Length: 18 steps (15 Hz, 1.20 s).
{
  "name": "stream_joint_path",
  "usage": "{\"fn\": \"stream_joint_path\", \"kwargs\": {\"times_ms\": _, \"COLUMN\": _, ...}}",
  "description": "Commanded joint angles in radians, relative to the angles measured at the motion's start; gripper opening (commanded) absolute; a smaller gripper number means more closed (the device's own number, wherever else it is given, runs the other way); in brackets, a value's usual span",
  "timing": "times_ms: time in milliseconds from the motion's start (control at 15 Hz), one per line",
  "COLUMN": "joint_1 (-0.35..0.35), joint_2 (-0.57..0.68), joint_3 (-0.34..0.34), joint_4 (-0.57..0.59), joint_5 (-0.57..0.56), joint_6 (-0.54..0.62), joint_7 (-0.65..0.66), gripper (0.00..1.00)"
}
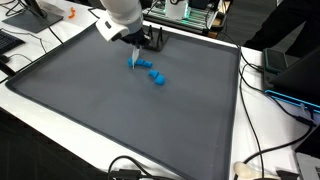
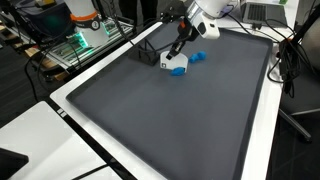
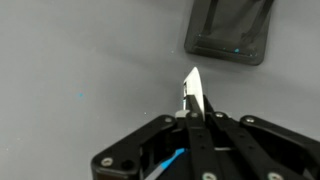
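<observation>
1. On the big grey mat (image 1: 120, 120) I count three small blue blocks (image 1: 153, 73) in an exterior view. They lie close together in a short row. They look tiny from here, so I am not sure of the count.
2. I see one white piece (image 3: 193, 85), one black holder (image 3: 230, 35) and one robot arm (image 1: 120, 20).
3. My jaws are squeezed together on the white piece. In the wrist view its pointy tip sticks out past the jaws, and they pinch it from both sides.
4. In that view a thin blue streak (image 3: 175, 160) shows low down between the jaws. I cannot tell what it is.
5. The white piece (image 2: 172, 63) is at the far end of the mat, just beside the blue blocks (image 2: 200, 56). It hangs low over the mat. I cannot tell if it touches the mat or a block.
6. The black holder (image 2: 145, 50) sits on the mat near the jaws, a little way from the white piece. It is the closest thing I could bump, along with the blue blocks.
7. The mat lies on a white table (image 1: 262, 120). Black cables (image 1: 130, 165) run along the table's edges, well away from the jaws.
</observation>
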Motion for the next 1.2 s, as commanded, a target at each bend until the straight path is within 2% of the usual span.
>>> {"fn": "stream_joint_path", "kwargs": {"times_ms": 0, "joint_1": -0.017, "joint_2": -0.049, "joint_3": 0.005, "joint_4": -0.048, "joint_5": 0.022, "joint_6": -0.014, "joint_7": -0.020, "gripper": 0.01}}
{"fn": "stream_joint_path", "kwargs": {"times_ms": 533, "joint_1": -0.038, "joint_2": -0.131, "joint_3": 0.005, "joint_4": -0.093, "joint_5": 0.116, "joint_6": -0.025, "joint_7": 0.021, "gripper": 0.01}}
{"fn": "stream_joint_path", "kwargs": {"times_ms": 1133, "joint_1": -0.062, "joint_2": -0.244, "joint_3": -0.029, "joint_4": -0.168, "joint_5": 0.362, "joint_6": -0.136, "joint_7": 0.300, "gripper": 0.01}}
